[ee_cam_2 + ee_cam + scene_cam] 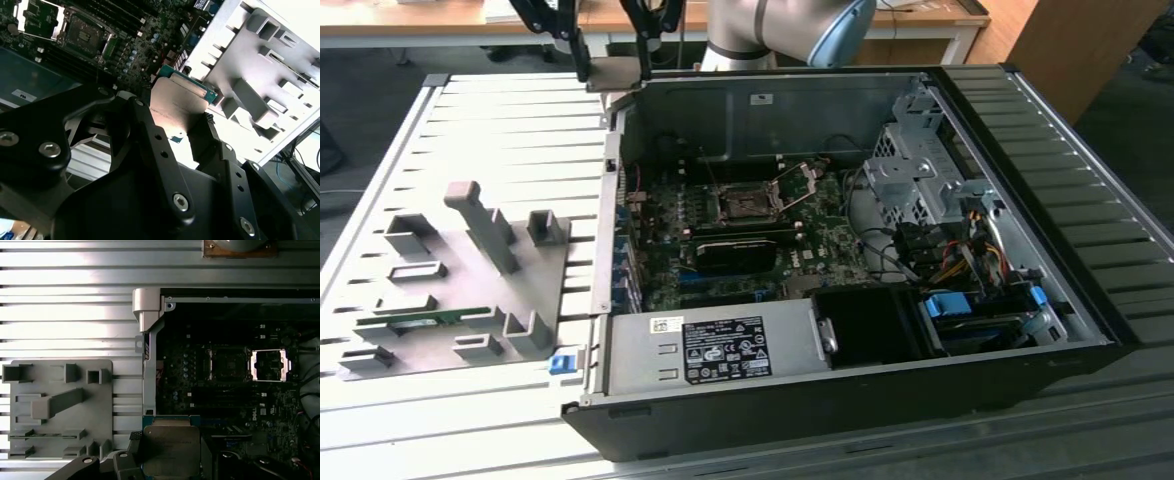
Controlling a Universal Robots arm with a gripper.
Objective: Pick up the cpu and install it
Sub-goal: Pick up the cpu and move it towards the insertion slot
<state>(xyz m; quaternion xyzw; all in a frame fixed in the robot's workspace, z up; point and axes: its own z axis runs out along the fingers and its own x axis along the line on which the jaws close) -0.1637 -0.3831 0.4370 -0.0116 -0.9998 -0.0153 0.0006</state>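
- Fingers [150, 137] of the gripper [175, 117] are closed partway, pinching the cpu [177, 100] by two opposite edges. It lies flat between the tips, and both wrist views show its silvery face and green rim.
- Just under the fingertips, in the exterior view, is one corner of the open case [761, 125]. The cpu is held in the air above that rim.
- Farther below the fingers, the board [761, 255] covers the case floor.
- Well apart from the fingers, the socket [228, 363] sits on the board with its dark centre exposed. Its metal frame [270, 365] is swung open just beside it.
- Outside the case, off to one side of the fingers, a grey tray [97, 415] rests on the slatted table [65, 315]. A green stick [414, 319] lies in the tray.
- Farthest from the fingers are the drive bay and cables, at the case's opposite end.
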